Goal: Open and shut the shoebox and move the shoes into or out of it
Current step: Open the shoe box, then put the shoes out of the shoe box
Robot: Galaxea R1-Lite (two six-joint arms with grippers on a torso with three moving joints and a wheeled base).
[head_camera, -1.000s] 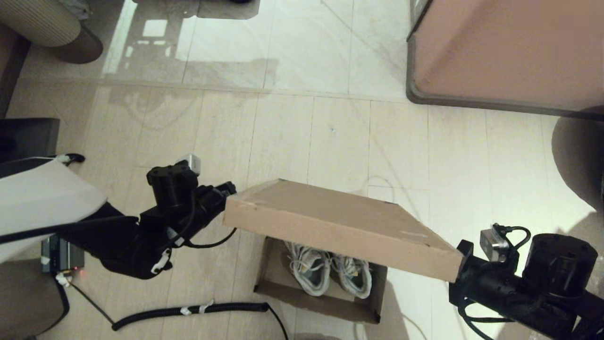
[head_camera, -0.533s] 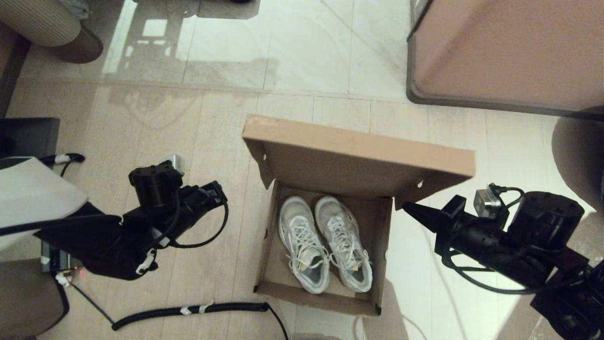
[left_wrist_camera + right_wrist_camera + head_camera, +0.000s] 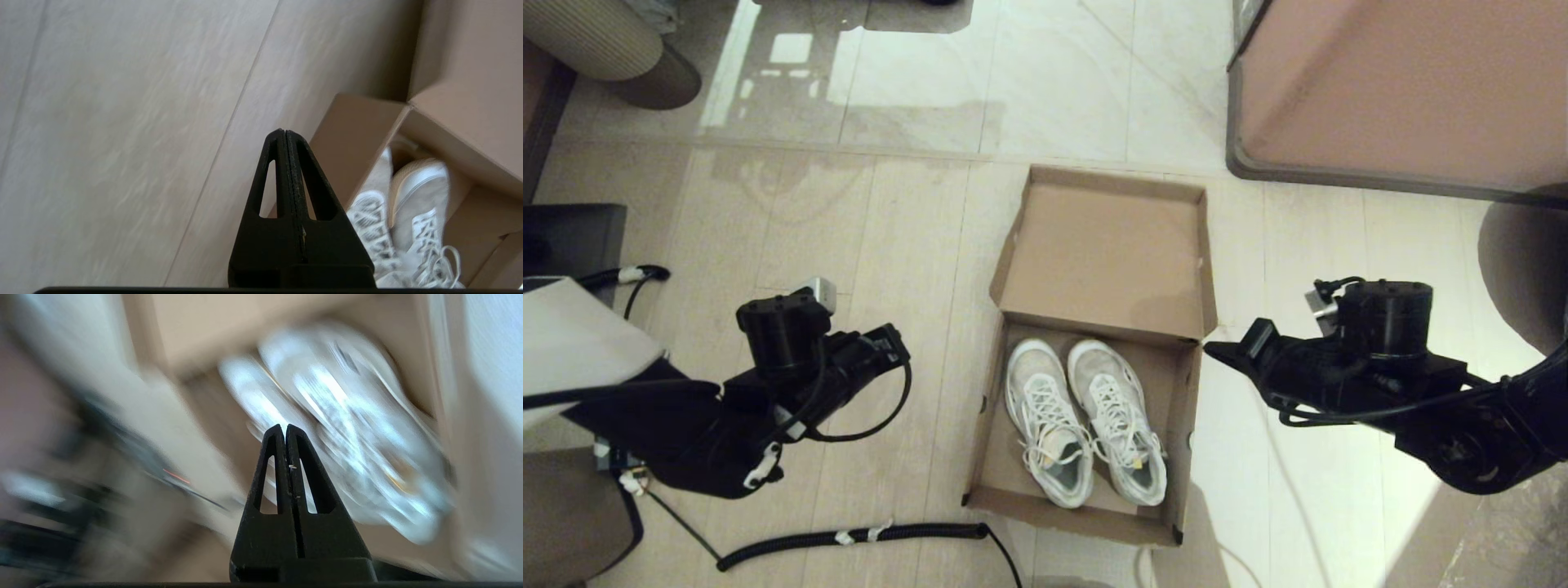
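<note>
The brown cardboard shoebox (image 3: pixel 990 457) stands open on the floor, its hinged lid (image 3: pixel 1107 249) thrown back and lying inside-up beyond the box. Two white lace-up shoes (image 3: pixel 1082 420) lie side by side inside, toes toward the lid. My left gripper (image 3: pixel 897 343) hovers shut and empty a little left of the box; its wrist view shows the shut left gripper (image 3: pixel 284 132) beside the box wall (image 3: pixel 355 139) and the shoes (image 3: pixel 408 212). My right gripper (image 3: pixel 1215 350) is shut, its tip just right of the box's far right corner. In its wrist view the right gripper (image 3: pixel 284 428) points at the blurred shoes (image 3: pixel 347 416).
A large pinkish-brown dark-rimmed furniture block (image 3: pixel 1405 90) fills the far right. A black coiled cable (image 3: pixel 849 537) lies on the floor near the box's front left. A ribbed beige round object (image 3: pixel 596 45) sits at the far left, a dark item (image 3: pixel 572 237) below it.
The lid, held up over the box a second ago, swung back and now lies flat behind it. Both grippers drew away from it; the right one came down beside the box corner.
</note>
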